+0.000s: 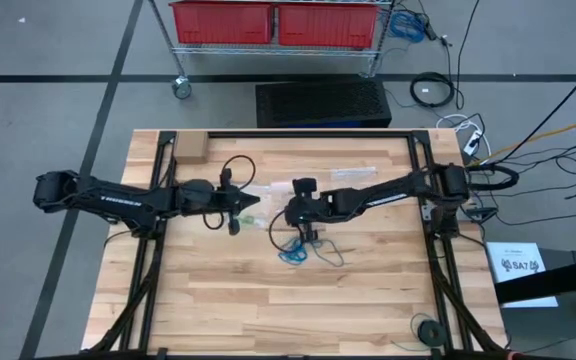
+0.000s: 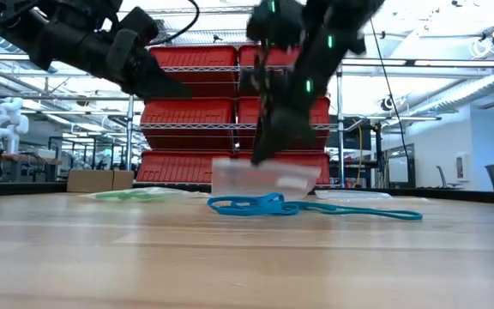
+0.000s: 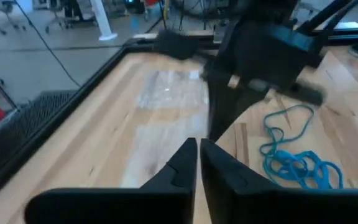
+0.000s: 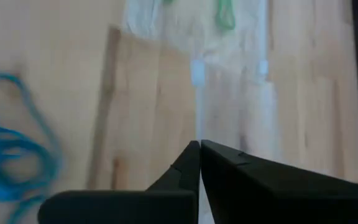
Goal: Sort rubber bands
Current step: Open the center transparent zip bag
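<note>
A tangle of bright blue rubber bands [image 1: 293, 252] [image 2: 247, 204] lies on the wooden table, and a teal band [image 2: 367, 212] trails to its right. Green bands [image 1: 251, 220] [image 4: 225, 15] sit in a clear flat bag [image 4: 229, 93] just left of the tangle. My right gripper [image 1: 308, 236] [image 4: 199, 149] is behind the blue tangle, shut at that bag's near end. My left gripper [image 1: 236, 222] [image 3: 199, 158] hovers beside the green bands, its fingers shut with nothing visible between them. My right gripper appears to pinch the clear bag at its end nearest the fingers [image 4: 213, 134], slanting down from the table's right. The fingertips hide the exact spot. That end stands raised off the table [image 2: 264, 178], while the end with the green bands lies farther left.
A second clear bag [image 1: 353, 175] lies toward the far edge, and a cardboard box [image 1: 188, 148] sits at the far left corner. Black frame rails [image 1: 423, 200] border the table. A cable reel [image 1: 428, 330] lies near the right front corner. Bare wood spans the near half.
</note>
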`<state>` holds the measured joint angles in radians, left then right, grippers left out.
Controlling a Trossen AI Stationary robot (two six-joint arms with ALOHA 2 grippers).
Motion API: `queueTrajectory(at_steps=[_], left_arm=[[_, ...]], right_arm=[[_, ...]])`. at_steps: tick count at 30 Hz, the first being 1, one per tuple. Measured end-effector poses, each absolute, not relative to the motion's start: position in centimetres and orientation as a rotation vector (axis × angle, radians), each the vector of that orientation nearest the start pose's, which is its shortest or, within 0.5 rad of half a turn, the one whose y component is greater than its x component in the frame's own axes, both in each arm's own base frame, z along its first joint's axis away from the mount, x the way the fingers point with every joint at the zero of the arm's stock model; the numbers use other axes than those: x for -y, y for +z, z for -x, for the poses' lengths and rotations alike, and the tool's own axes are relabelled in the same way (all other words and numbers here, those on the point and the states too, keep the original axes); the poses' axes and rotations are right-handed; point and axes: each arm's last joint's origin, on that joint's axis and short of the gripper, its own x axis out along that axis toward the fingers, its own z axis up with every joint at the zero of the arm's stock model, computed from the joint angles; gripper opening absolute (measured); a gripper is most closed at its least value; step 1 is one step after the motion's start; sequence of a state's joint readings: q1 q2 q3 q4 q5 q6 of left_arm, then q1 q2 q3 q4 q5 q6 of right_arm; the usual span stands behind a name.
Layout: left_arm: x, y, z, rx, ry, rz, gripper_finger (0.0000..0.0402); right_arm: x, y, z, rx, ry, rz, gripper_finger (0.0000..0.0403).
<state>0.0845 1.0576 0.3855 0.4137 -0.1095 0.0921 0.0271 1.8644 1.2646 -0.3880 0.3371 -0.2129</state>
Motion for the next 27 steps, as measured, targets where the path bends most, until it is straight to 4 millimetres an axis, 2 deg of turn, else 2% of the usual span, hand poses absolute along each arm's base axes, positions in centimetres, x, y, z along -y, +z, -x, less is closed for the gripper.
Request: queueTrajectory(at_steps=[5, 10, 15, 22, 27], left_arm=[[-2.0, 20.8, -21.3, -0.218, 0.158, -0.089, 0.0079], [-1.7, 21.2, -21.4, -0.171, 0.045, -0.077, 0.0139], [-1.2, 21.7, -21.6, -0.141, 0.004, -0.077, 0.0172], [-1.2, 22.8, -22.2, -0.128, 0.006, -0.068, 0.0175], [-1.3, 22.5, -22.8, -0.165, 0.007, -0.048, 0.0175]], right_arm=[[-1.5, 24.9, -38.0, -0.977, -0.202, 0.283, 0.0000], [-2.4, 28.6, -37.4, -0.918, -0.216, 0.221, 0.0000], [-2.6, 29.5, -37.5, -0.890, -0.209, 0.222, 0.0000], [-2.6, 29.6, -37.6, -0.880, -0.207, 0.229, 0.0000], [-2.6, 29.7, -37.7, -0.867, -0.206, 0.229, 0.0000]])
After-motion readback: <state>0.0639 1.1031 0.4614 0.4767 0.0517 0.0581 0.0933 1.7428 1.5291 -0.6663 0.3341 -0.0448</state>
